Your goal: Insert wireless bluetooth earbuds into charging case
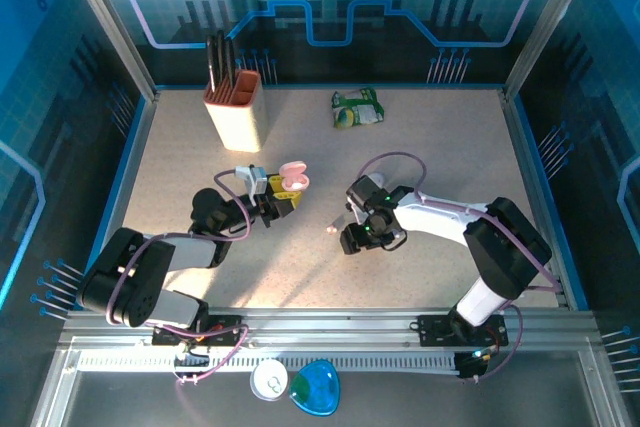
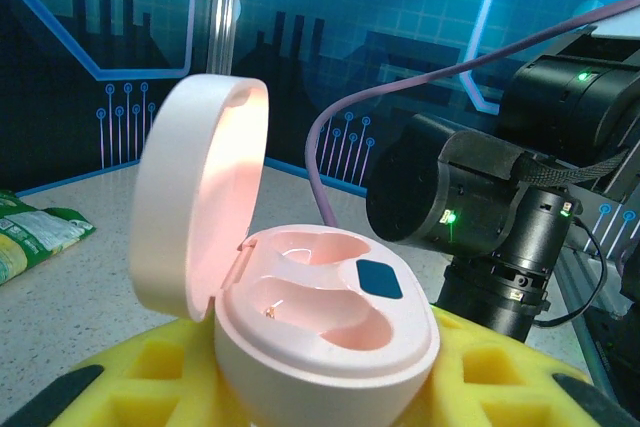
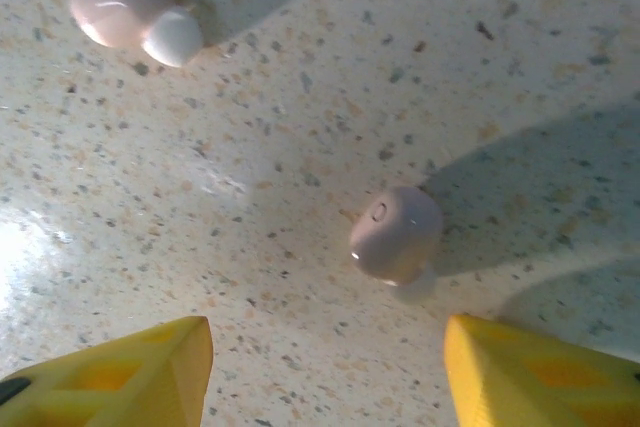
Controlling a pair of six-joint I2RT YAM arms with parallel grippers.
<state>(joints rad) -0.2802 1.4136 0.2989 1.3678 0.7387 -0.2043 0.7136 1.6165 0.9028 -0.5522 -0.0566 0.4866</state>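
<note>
The pale pink charging case (image 2: 330,332) is open, its lid (image 2: 190,187) standing upright, and both wells are empty. My left gripper (image 2: 320,397) is shut on the case, with yellow pads (image 2: 130,367) on either side of it. From above, the case (image 1: 292,181) sits left of centre in the left gripper (image 1: 278,201). Two earbuds lie on the table: one pinkish earbud (image 3: 397,234) just ahead of my right gripper (image 3: 325,372), another earbud (image 3: 135,9) farther off to the left. The right gripper (image 1: 350,235) hovers low over the table, open, with nothing between its fingers (image 3: 140,372).
A beige holder (image 1: 236,112) with black utensils stands at the back left. A green packet (image 1: 358,107) lies at the back centre. A white round case (image 1: 270,380) and a blue case (image 1: 315,388) rest below the front rail. The right arm (image 2: 480,197) looms close behind the pink case.
</note>
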